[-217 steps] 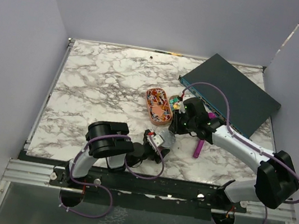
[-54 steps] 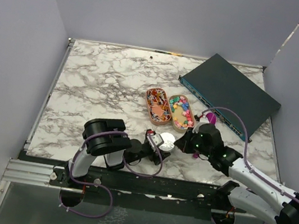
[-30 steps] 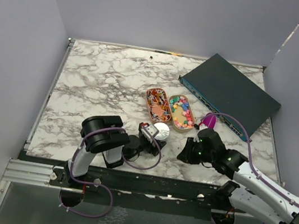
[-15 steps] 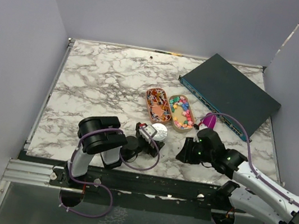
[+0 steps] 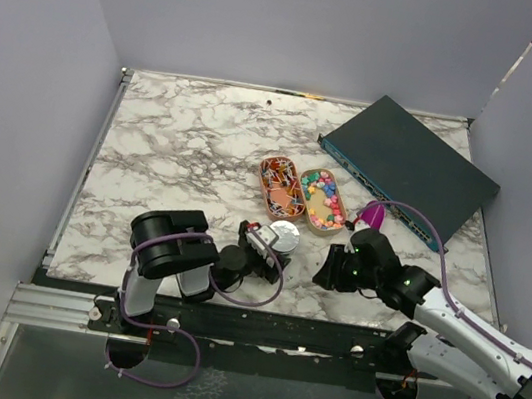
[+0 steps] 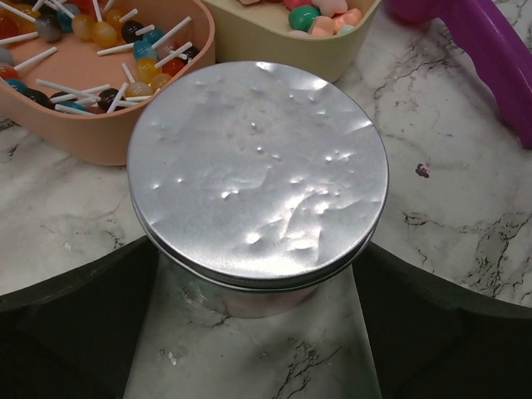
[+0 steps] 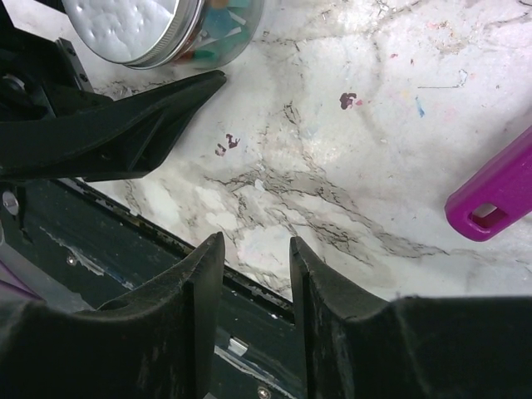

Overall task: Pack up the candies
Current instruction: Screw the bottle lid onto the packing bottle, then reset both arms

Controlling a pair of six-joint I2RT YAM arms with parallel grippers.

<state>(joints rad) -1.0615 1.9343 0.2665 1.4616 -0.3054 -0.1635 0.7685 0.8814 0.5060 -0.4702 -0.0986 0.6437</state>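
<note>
The candies [image 5: 322,196] fill a beige oval tray; its near end shows in the left wrist view [image 6: 312,17]. A glass jar with a silver lid [image 5: 284,235] stands just in front of the trays. A few candies show through its wall in the right wrist view [image 7: 224,21]. My left gripper [image 5: 270,239] is open around the jar [image 6: 258,174], a finger on each side of its body. My right gripper [image 5: 328,270] hovers low to the jar's right, near the table's front edge. Its jaws [image 7: 255,241] stand slightly apart and hold nothing.
An orange tray [image 5: 281,187] of small stick-like items lies left of the candy tray. A purple scoop [image 5: 372,214] lies right of the trays, in front of a dark flat box [image 5: 407,171] at the back right. The table's front rail [image 7: 125,274] is under my right gripper.
My left gripper slid the jar up and left towards the trays. My right arm drew back from the trays to the front edge, then held still. The scoop stays by the box.
</note>
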